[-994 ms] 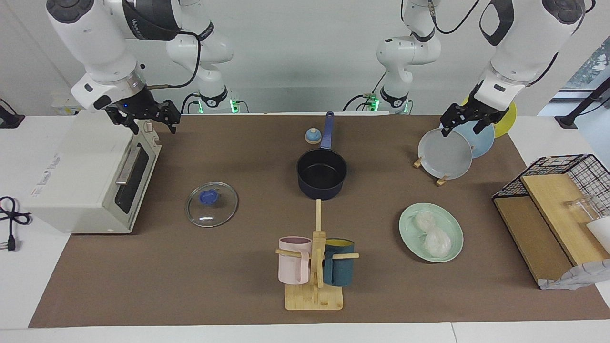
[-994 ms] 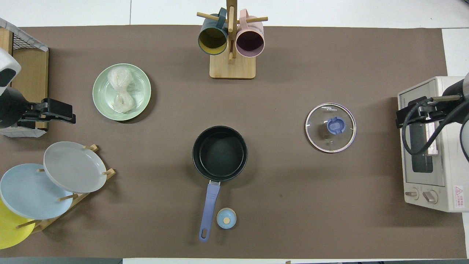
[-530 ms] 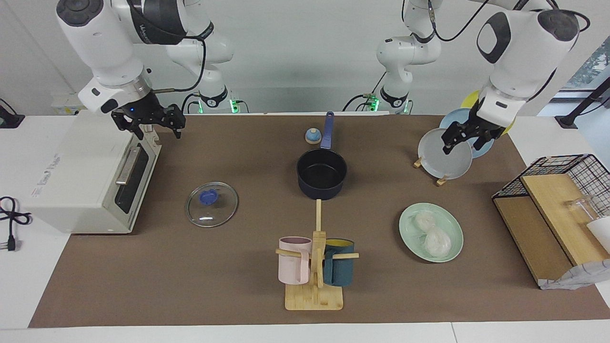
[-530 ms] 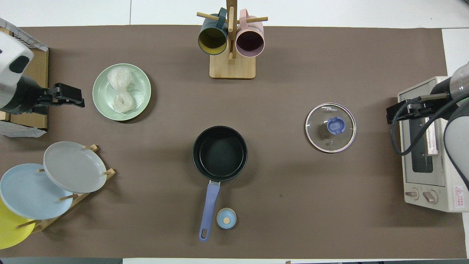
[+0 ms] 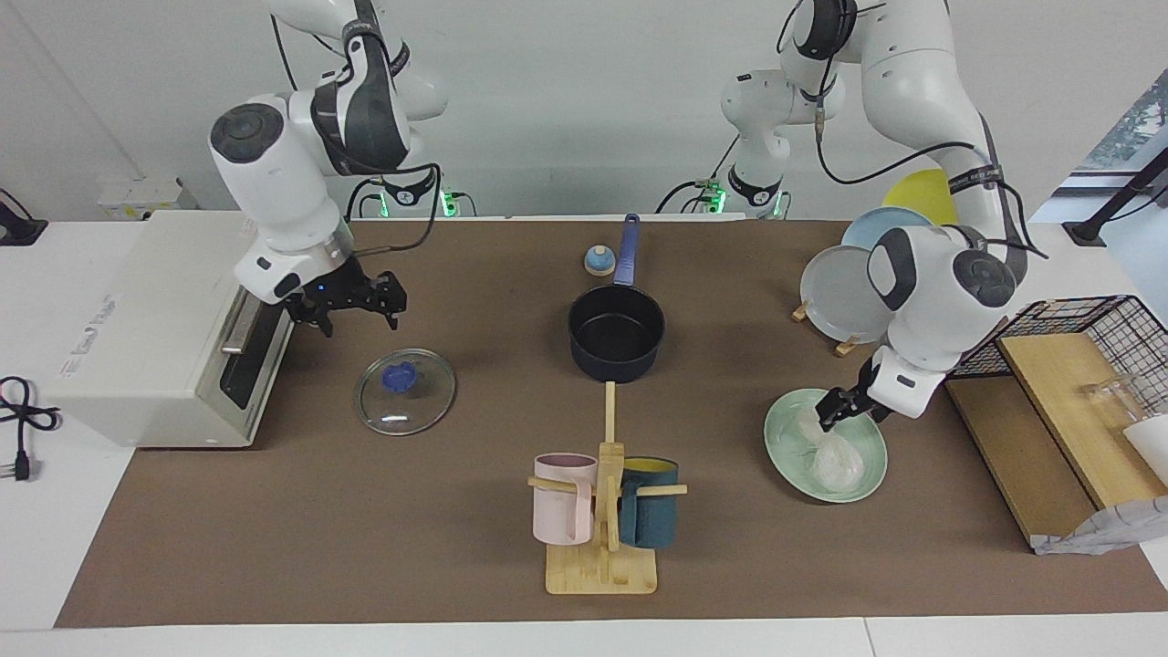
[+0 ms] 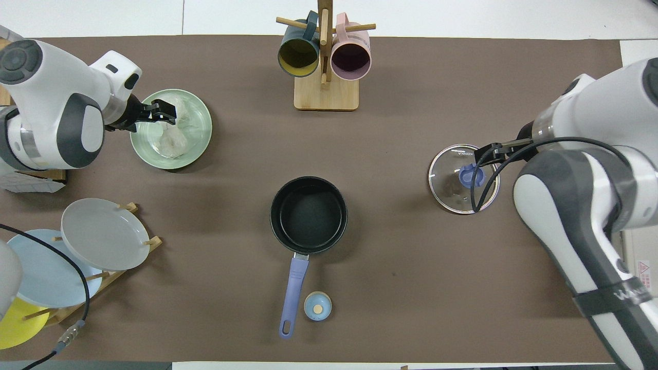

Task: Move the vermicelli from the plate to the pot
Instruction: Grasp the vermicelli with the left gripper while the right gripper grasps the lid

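Over the plate (image 5: 787,449) toward the left arm's end of the table, the left hand (image 5: 838,408) hung open just above the vermicelli (image 5: 837,463), the pot (image 5: 616,333) mid-table, while the right hand (image 5: 358,306), apparently open, was moving down toward the lid (image 5: 405,391).

Mint-green plate (image 5: 783,449), whitish vermicelli (image 5: 838,464) — navy pot (image 5: 616,334), black inside.

My left gripper (image 5: 838,408) and wrist cover part of the vermicelli (image 5: 835,461) on the plate (image 5: 792,461); whether my fingers touch it I cannot tell. My right gripper (image 5: 351,306) hides its finger gap. The yellow plate (image 6: 11,325) is cut off by the overhead view's edge
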You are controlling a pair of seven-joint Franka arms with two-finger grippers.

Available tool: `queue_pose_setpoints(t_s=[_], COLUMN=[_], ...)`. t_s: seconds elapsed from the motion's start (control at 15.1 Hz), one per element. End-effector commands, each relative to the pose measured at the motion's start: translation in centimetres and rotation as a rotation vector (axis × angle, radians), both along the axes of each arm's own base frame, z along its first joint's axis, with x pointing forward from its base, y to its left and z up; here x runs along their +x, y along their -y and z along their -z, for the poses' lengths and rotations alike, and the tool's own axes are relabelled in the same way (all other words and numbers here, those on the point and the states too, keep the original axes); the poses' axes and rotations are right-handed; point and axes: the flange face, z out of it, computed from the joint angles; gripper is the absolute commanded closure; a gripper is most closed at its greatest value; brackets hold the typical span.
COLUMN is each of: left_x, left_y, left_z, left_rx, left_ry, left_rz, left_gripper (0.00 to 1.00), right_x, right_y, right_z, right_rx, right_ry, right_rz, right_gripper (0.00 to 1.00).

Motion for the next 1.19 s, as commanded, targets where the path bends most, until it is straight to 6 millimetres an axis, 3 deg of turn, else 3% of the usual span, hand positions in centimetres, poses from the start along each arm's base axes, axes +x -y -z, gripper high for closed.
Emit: queue_pose_setpoints(t_s=[0.0,0.13,0.2,0.27,0.33,0.4,0.66,0.8,0.99,1.13], left_x=[0.9,0.8,0.8,0.7,0.6,0.6,0.8,0.8,-0.2,-2.8], left_y=[1.4,1.4,1.2,1.0,0.8,0.7,1.2,1.5,3.2,6.9], left_z=[1.3,2.6,2.7,2.9,2.9,3.0,1.9,-0.5,-10.0,-14.6], left_rx=[0.022,0.021,0.025,0.028,0.029,0.029,0.025,0.001,-0.092,-0.104], left_ry=[0.024,0.037,0.036,0.03,0.029,0.03,0.021,-0.007,-0.071,-0.166], left_rz=[0.035,0.055,0.086,0.122,0.133,0.143,0.173,0.15,0.034,-0.041], left_gripper=[0.0,0.0,0.05,0.22,0.66,1.0,1.0,1.0,1.0,1.0], right_x=[-1.0,-1.5,-2.0,-2.3,-2.3,-2.2,-1.9,-1.5,-1.3,-1.3], right_y=[0.1,0.6,0.7,0.5,0.3,0.2,0.2,0.1,0.1,0.1], right_z=[3.5,5.7,6.8,7.7,8.4,9.2,12.2,13.0,13.7,13.8], right_rx=[0.015,0.016,0.015,0.014,0.015,0.014,0.012,0.012,0.011,0.011], right_ry=[0.008,0.028,0.032,0.04,0.045,0.048,0.025,0.037,0.034,0.036], right_rz=[-0.051,-0.095,-0.097,-0.103,-0.103,-0.108,-0.117,-0.116,-0.118,-0.119], right_gripper=[0.0,0.0,0.0,0.0,0.0,0.0,0.0,0.0,0.0,0.0])
